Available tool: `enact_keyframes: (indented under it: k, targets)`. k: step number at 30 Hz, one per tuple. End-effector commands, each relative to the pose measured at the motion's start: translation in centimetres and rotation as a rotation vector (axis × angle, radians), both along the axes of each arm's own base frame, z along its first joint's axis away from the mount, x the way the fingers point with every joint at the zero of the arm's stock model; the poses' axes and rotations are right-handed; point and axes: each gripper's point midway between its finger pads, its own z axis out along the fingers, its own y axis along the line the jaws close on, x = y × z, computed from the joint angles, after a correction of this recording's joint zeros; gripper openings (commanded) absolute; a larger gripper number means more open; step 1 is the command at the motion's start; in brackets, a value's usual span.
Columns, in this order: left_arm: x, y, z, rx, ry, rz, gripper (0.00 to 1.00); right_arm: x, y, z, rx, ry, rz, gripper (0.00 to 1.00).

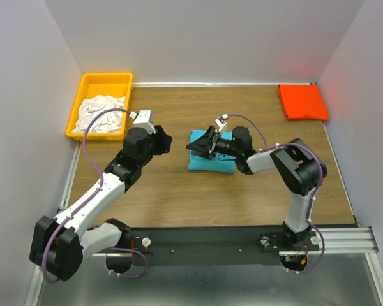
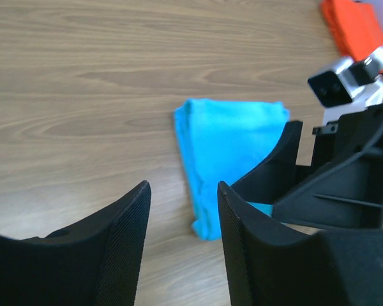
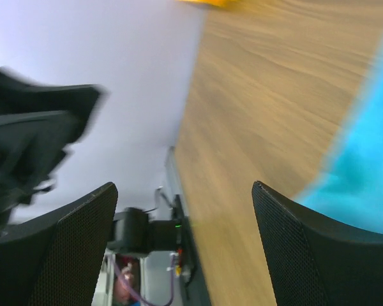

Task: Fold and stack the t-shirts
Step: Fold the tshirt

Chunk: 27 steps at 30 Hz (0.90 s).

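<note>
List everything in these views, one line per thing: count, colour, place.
turquoise t-shirt: one, turquoise-blue, folded at the middle of the table
orange-red t-shirt: one, bright orange-red, folded in the far right corner
white t-shirts: count unclear, white, crumpled heap inside the bin
bin: one, yellow, far left corner
table: one, brown wood grain, under everything
left gripper: one, black, open and empty, left of the turquoise t-shirt
right gripper: one, black, open and empty, over the turquoise t-shirt
</note>
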Motion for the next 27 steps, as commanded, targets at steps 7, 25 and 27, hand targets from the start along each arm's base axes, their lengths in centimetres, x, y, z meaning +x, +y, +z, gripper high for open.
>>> enact_keyframes:
  k: [7,25,27]
  targets:
    - [-1.5,6.0,-1.1,0.167,-0.018,0.198,0.55,-1.7,-2.5,-15.3,-0.196,0.304,-0.106,0.92]
    - [-1.6,4.5,-1.2,0.102,0.005,0.152,0.55,9.0,1.7,-5.7,-0.178,0.088,-0.203,0.92]
    - [-1.7,4.4,-1.4,0.098,0.013,0.145,0.55,10.7,1.9,-7.1,-0.191,0.096,-0.245,0.92]
